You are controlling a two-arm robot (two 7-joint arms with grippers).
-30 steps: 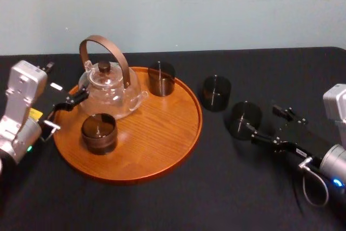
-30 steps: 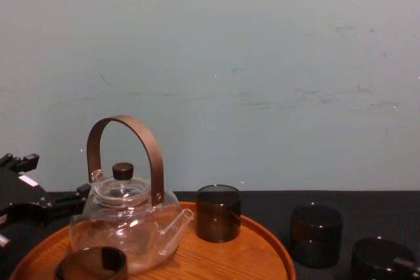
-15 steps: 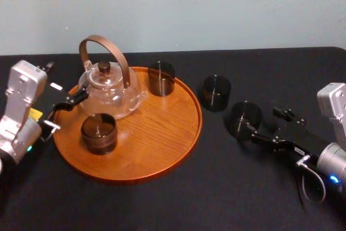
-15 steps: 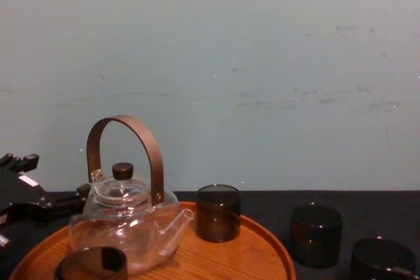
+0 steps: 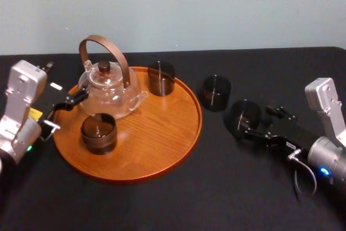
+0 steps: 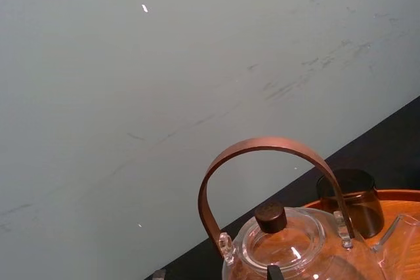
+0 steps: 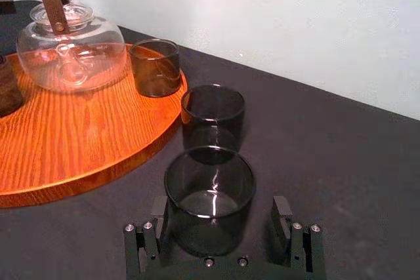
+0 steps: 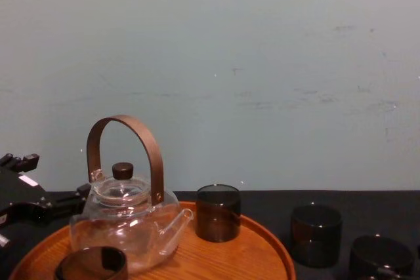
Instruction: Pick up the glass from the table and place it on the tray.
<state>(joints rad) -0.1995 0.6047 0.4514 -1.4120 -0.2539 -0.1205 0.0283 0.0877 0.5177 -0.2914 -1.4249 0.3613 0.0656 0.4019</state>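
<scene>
— Right of the large round orange-brown wooden tray [image 5: 157, 144], on the matte black bench [image 5: 227, 187], what has changed?

— The right hand [image 7: 220, 208] has crept forward. A second ago its fingers stopped short of the nearer dark smoked-glass tumbler [image 5: 244, 116]; now they stand on either side of it, one finger to each flank.

— Clamped on it?

— No. The fingers are spread apart, with a slim gap showing on both sides of the tumbler in the right wrist view. The tumbler has not moved: it stands upright on the bench, clear of the tray's right rim.

— And the second dark tumbler [image 5: 216, 92]?

— It also stands upright on the bench, between the first tumbler and the tray, nearer the rim and touching neither.

— What does that mean for the task?

— The approach looks finished. I judge that closing, lifting and carrying leftward to the tray come next, and the carry can pass in front of that second tumbler.

— Is there room on the tray?

— Yes. The clear glass teapot with the brown arched handle [image 5: 111, 87] and two dark tumblers [image 5: 161, 78] sit in its far and left parts; the near-right part is bare.

— The left hand [image 5: 65, 113]?

— Parked at the tray's left edge, fingers apart.
</scene>
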